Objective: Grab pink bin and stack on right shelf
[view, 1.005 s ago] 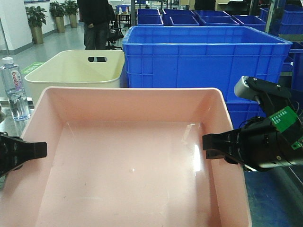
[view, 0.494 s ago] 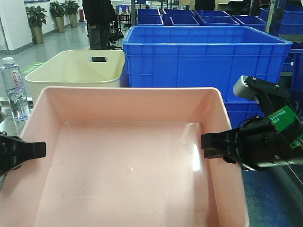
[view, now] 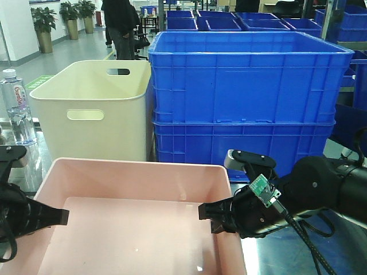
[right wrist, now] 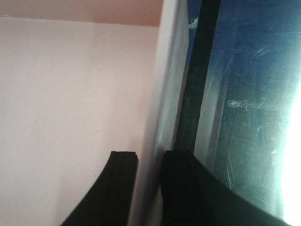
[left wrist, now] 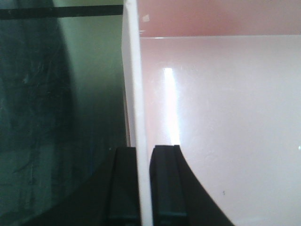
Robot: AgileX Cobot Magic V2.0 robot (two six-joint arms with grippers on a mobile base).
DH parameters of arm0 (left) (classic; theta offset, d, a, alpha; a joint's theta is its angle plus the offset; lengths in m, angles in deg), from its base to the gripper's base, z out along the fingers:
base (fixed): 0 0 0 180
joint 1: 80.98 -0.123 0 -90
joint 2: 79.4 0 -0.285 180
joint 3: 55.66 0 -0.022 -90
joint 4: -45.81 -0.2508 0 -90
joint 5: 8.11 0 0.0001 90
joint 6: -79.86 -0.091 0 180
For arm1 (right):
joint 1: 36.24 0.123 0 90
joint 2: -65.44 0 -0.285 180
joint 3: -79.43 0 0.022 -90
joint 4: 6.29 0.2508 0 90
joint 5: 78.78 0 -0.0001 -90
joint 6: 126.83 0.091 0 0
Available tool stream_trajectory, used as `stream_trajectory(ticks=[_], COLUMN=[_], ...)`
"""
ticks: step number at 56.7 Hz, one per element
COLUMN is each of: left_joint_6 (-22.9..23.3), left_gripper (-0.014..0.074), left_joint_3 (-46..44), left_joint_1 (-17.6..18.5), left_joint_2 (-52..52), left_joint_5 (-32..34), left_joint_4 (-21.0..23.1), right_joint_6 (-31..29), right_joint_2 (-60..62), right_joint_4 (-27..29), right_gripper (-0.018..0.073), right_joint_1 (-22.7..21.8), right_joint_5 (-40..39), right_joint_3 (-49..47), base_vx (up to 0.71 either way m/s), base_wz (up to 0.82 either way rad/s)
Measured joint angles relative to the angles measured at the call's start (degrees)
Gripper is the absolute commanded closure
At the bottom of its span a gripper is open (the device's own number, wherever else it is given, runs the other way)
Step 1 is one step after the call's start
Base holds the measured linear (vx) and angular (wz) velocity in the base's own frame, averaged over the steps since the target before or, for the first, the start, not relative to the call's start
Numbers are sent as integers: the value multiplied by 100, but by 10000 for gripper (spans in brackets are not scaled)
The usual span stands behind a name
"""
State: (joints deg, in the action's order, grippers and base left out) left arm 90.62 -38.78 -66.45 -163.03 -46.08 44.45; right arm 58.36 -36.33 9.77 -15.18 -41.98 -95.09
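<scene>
The bin (view: pixel 132 183) sits low at 6 o'clock in the front view, empty, its long sides running across the frame. It looks like thin, smooth moulded plastic. My judgement is that it is light and fairly stiff at the rolled rim, but the long sloping walls may flex, and the glossy surface could slip under a loose pinch. It is too wide for one arm. The sensible hold is the two short end walls, pinched just under the rim, with both arms kept level so it does not twist.

That is the hold in place. The left end effector (view: pixel 60 216) is at the bin's 9 o'clock wall. The left wrist view shows it (left wrist: pixel 143 155) narrowed to the wall's thickness, one finger inside and one outside, both touching plastic. The right end effector (view: pixel 209 215) is at the 3 o'clock wall, and its wrist view shows the same pinch (right wrist: pixel 149 160), almost closed on the wall.

Just outside each gripped wall lies a dark, reflective sheet surface, which I take to be the shelf (left wrist: pixel 47 117). Whether the bin's base rests on it or hangs just above, I cannot tell.

Further out, a cream tub (view: pixel 92 109) stands at 11 o'clock and stacked blue crates (view: pixel 246 86) at 1 o'clock. A water bottle (view: pixel 16 109) is at 10 o'clock.
</scene>
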Motion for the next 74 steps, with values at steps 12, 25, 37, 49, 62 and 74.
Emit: stream_trajectory(ticks=[12,25,37,49,62,74], left_joint_6=[0,0,0,-112,-750,-773], left_gripper=[239,127,176,321,556,607], left_joint_3=[0,0,0,0,440,1131], left_joint_1=[0,0,0,0,0,0], left_joint_2=[-65,-65,307,1281,2402,2972], left_joint_5=[119,219,556,1162,1659,1954], left_joint_4=[-19,-26,-26,-26,-30,-25], right_joint_6=[0,5,-103,27,29,29], right_joint_2=[-12,-59,149,1271,2520,2737], right_joint_4=[67,43,-30,-338,-912,-1183], right_gripper=[241,37,114,418,574,574], right_joint_1=[-5,-11,-24,-35,-35,-35], right_joint_5=[-68,-251,-258,-502,-492,-545], right_joint_3=[0,0,-66,-104,-134,-134], base_vx=[0,0,0,0,0,0], base_wz=[0,0,0,0,0,0])
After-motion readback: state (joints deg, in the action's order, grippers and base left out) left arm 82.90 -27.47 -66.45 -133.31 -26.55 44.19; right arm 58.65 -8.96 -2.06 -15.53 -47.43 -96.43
